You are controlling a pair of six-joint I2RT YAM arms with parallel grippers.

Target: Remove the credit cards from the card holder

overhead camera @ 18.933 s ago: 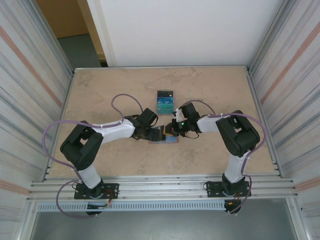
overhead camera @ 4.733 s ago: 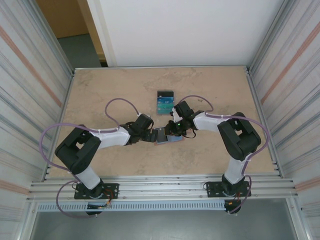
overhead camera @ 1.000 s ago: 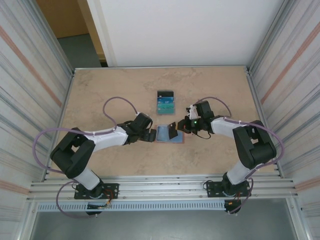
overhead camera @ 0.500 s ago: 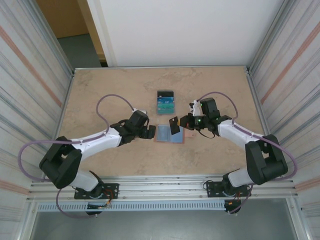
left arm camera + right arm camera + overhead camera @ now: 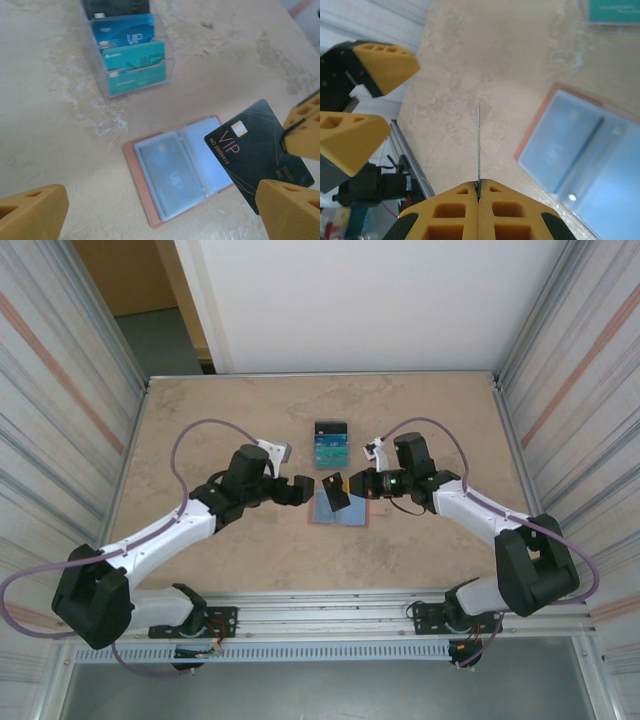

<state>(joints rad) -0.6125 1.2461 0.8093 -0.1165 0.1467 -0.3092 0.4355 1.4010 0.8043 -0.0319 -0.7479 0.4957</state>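
Top external: the wallet [image 5: 338, 514] lies open and flat near the middle of the table [image 5: 200, 420], between the two arms. The right gripper [image 5: 351, 486] is pinched tight on one end of a black card [image 5: 335, 490] and holds it tilted in the air over the wallet. The left gripper [image 5: 303, 488] hangs just left of that card, spread wide with nothing in it. Right behind the wallet is a clear stand [image 5: 329, 427] with more cards [image 5: 328, 450] in it.

From the left wrist, the black card [image 5: 257, 155] reads "VIP" and has a chip. It floats over the right half of the wallet [image 5: 145, 200], clamped at the right edge of the view. The wallet has a reddish-brown rim and pale blue sleeves, and a faint card shows through the left sleeve. The stand [image 5: 167, 60] holds black, blue and teal cards [image 5: 135, 62] in rows. The left fingers [image 5: 32, 212] sit far apart at the bottom corners.

From the right wrist, the black card [image 5: 478, 145] is edge-on, a thin line rising from the pressed-together pads [image 5: 460, 210]. The wallet [image 5: 580, 150] lies on the table to the right.
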